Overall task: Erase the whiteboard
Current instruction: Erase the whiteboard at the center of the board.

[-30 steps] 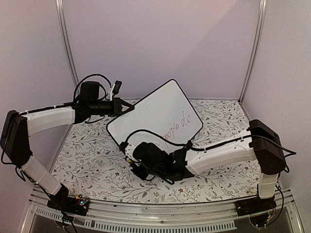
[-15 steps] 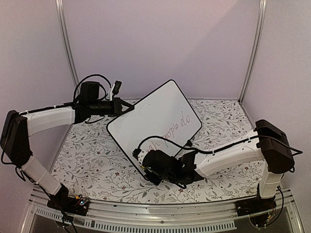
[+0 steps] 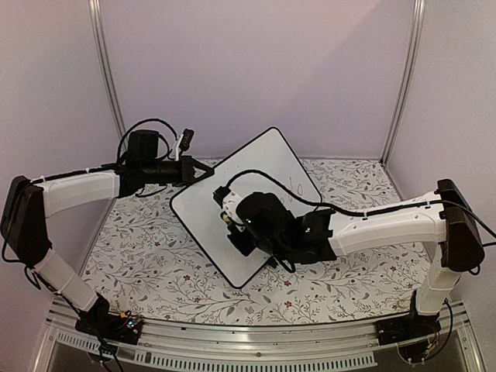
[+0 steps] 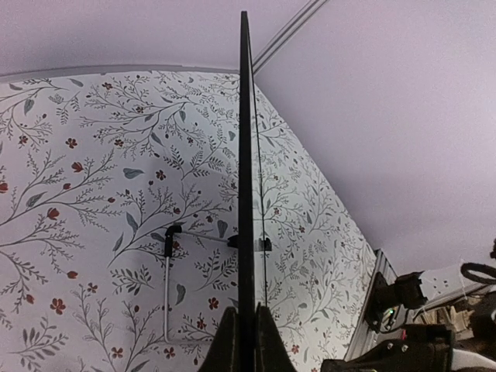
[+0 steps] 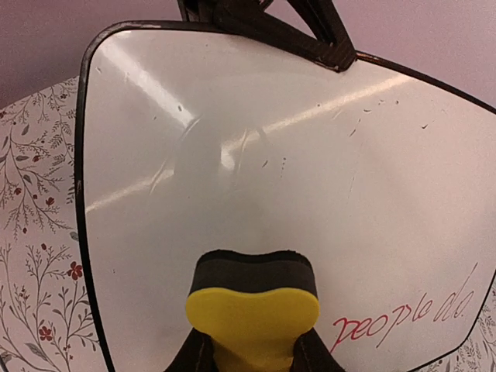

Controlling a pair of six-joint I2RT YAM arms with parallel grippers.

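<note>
Whiteboard (image 3: 203,211) stands tilted mid-worktop (image 3: 139,263), left end effector (image 4: 246,314) clenched on its edge. Right end effector (image 5: 252,345) grips a yellow eraser (image 5: 252,306) against the face. I judge most wiped; red writing (image 5: 403,314) is left.

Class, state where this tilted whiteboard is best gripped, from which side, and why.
Pinch the whiteboard on its thin framed edge, coming from the left edge-on, as the left pincer does: it is flat and thin, and this leaves its face free.
</note>
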